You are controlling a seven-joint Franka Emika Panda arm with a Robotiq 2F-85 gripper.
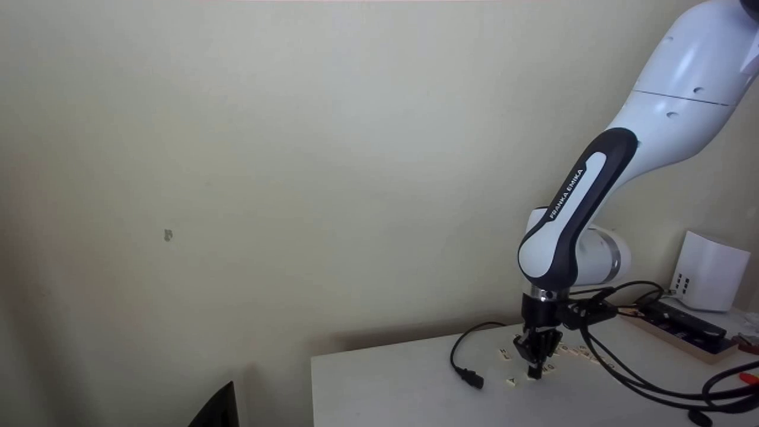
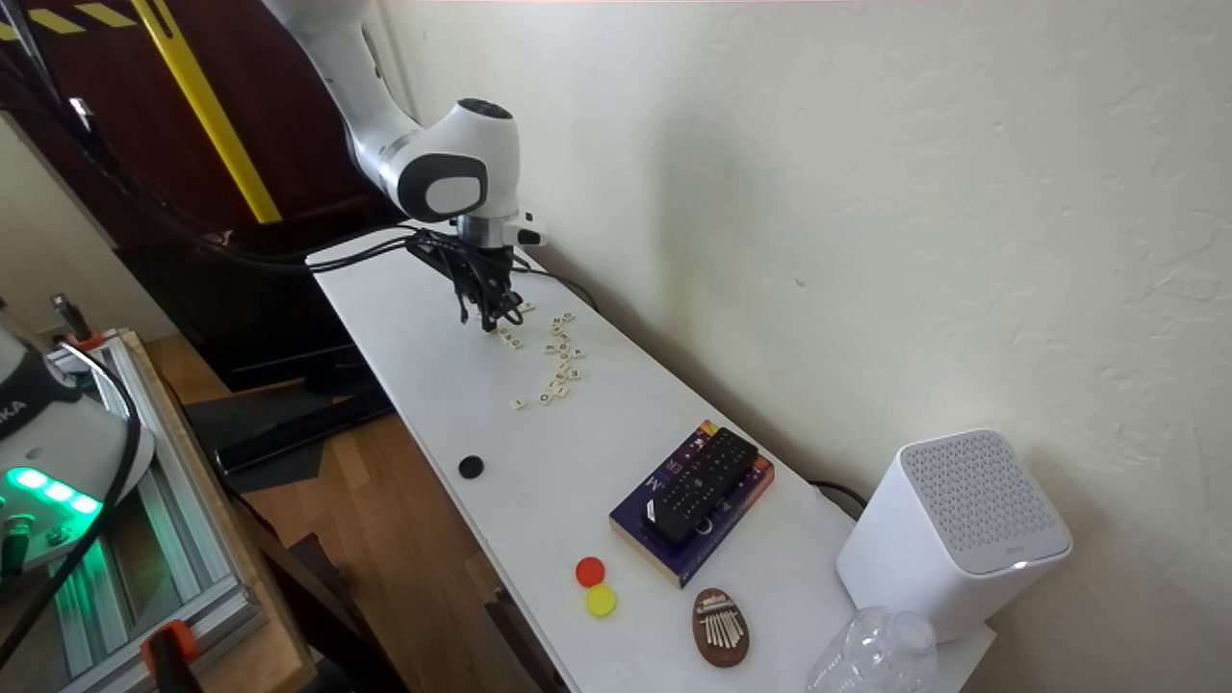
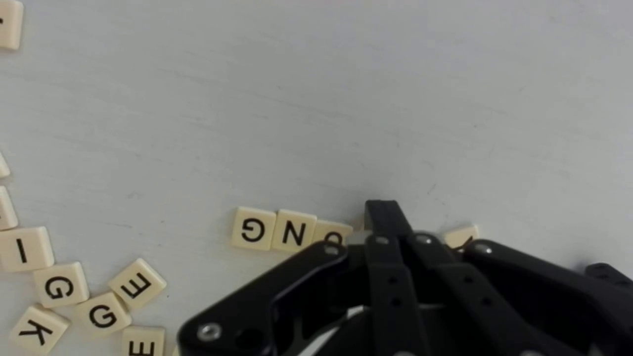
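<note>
Wears smooth white casing [image 1: 682, 112], dark trim [image 1: 616, 142] and white FRANKA EMIKA letters [image 1: 566, 194]; has a silvery ring [image 2: 479, 231]; ends in a black hand [image 1: 535, 372] with round metal screws [image 3: 209, 332]; carries black cables [image 1: 732, 408].

I can count over a dozen tiles [image 3: 253, 228], three discs [image 2: 590, 571], one book [image 2: 729, 502], one remote [image 2: 701, 484], one kalimba [image 2: 720, 628], one white box [image 2: 914, 558] and one bottle [image 2: 871, 656].
</note>
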